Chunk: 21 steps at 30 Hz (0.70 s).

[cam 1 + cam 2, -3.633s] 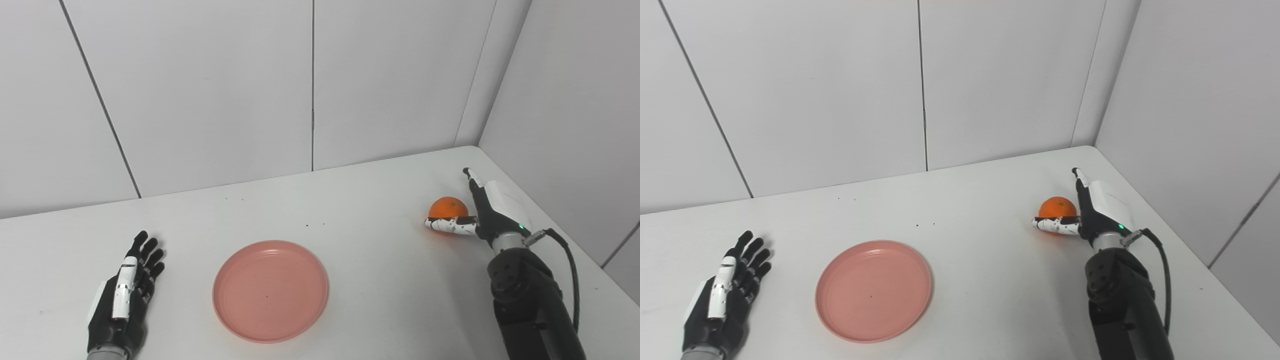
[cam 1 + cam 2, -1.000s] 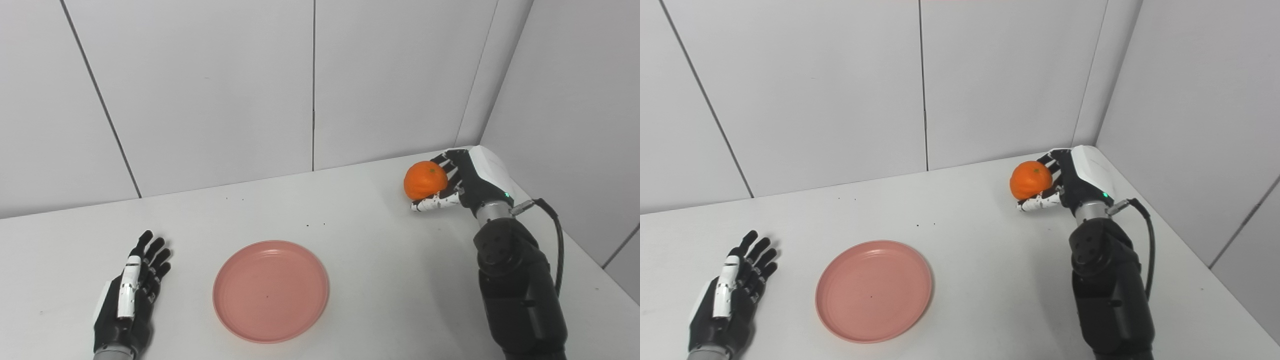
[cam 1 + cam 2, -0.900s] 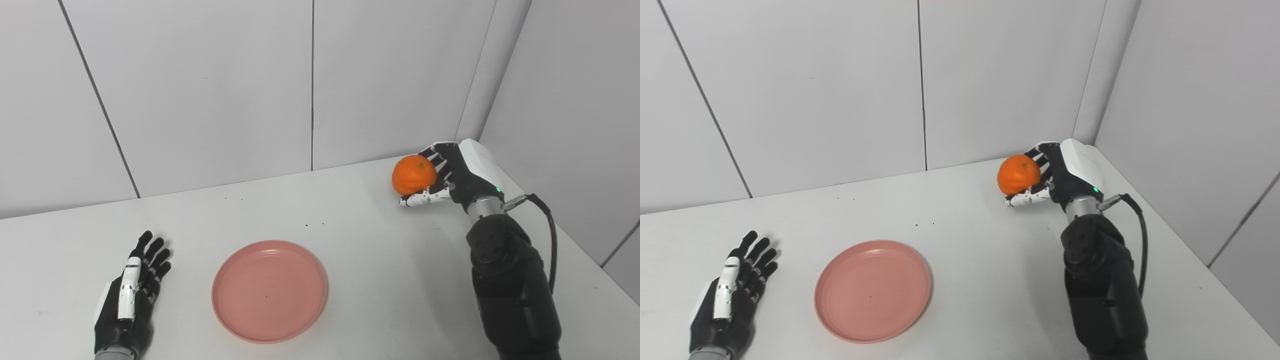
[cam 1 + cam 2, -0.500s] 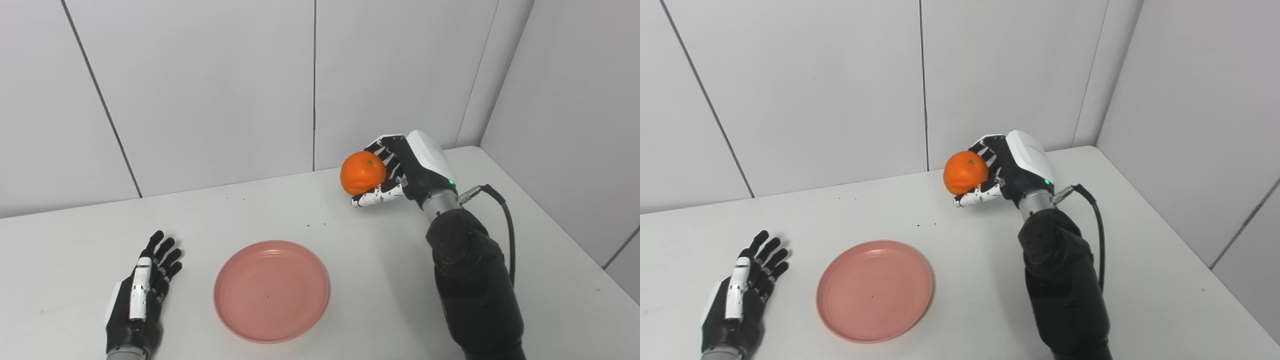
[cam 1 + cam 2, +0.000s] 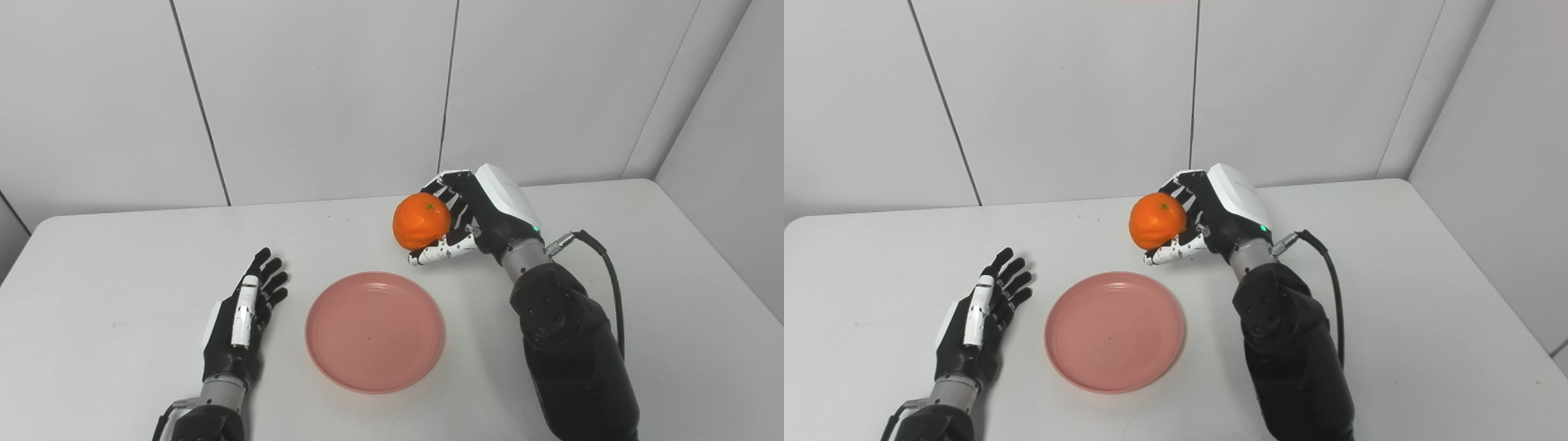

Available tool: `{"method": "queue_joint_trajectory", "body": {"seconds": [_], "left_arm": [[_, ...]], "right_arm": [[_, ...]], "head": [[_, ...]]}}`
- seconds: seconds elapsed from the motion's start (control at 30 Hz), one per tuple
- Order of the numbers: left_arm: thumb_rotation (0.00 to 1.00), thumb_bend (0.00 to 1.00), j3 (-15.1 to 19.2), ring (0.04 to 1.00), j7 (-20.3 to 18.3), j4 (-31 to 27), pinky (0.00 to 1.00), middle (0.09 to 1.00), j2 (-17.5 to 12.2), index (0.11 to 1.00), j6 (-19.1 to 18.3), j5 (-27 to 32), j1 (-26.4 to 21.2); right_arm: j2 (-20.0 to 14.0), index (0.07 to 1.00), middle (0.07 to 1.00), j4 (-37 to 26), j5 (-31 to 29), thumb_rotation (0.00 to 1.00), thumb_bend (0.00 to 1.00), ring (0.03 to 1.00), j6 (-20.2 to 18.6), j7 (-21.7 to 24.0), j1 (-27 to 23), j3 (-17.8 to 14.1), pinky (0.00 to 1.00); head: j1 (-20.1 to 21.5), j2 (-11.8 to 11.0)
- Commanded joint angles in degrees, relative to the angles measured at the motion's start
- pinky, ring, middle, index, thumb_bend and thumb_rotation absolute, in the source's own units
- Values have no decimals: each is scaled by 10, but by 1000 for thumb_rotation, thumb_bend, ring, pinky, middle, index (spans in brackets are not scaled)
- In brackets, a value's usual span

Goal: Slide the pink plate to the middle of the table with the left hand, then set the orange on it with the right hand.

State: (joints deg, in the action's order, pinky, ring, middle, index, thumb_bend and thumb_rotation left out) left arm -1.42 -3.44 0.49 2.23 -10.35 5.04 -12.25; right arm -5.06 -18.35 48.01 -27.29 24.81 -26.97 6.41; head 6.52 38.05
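Note:
A round pink plate [image 5: 375, 331] lies flat on the white table [image 5: 110, 257], near its middle. My right hand [image 5: 471, 214] is shut on an orange [image 5: 421, 221] and holds it in the air, above and just behind the plate's far right rim. My left hand [image 5: 245, 315] rests on the table a little left of the plate, palm facing the plate, fingers spread and holding nothing. The same scene shows in the right eye view, with the orange [image 5: 1157, 220] in my right hand [image 5: 1213, 211] and the plate [image 5: 1115, 331] below it.
Grey panel walls [image 5: 318, 92] close the table at the back, and another wall [image 5: 729, 147] stands along its right side. A black cable [image 5: 603, 269] loops off my right wrist. A few small dark specks lie on the table behind the plate.
My right hand has carried the orange leftward toward the plate. The whole picture has shifted, so the camera has turned left. The left hand has moved closer to the plate, which keeps its place on the table.

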Motion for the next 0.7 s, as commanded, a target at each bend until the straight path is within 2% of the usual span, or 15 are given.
{"method": "queue_joint_trajectory", "body": {"seconds": [0.0,0.2,0.3,0.67], "left_arm": [[1000,393,-4,902,3,-20,895,921,7,908,17,-7,-12],[999,389,-9,899,14,-30,882,921,13,911,14,-16,-13],[1000,394,-13,908,13,-32,893,930,15,920,11,-17,-16],[1000,408,-20,901,20,-28,880,930,22,919,14,-29,-22]], "right_arm": [[4,524,445,-7,-7,0,526,388,14,-20,-26,12,309],[12,494,470,0,-8,0,530,411,7,-23,-15,47,329],[19,513,441,15,-19,0,527,361,17,-31,-3,68,280],[12,522,429,50,-45,0,525,359,38,-58,6,109,276]], "head": [[-2,0],[-35,7],[-45,10],[-72,15]]}}
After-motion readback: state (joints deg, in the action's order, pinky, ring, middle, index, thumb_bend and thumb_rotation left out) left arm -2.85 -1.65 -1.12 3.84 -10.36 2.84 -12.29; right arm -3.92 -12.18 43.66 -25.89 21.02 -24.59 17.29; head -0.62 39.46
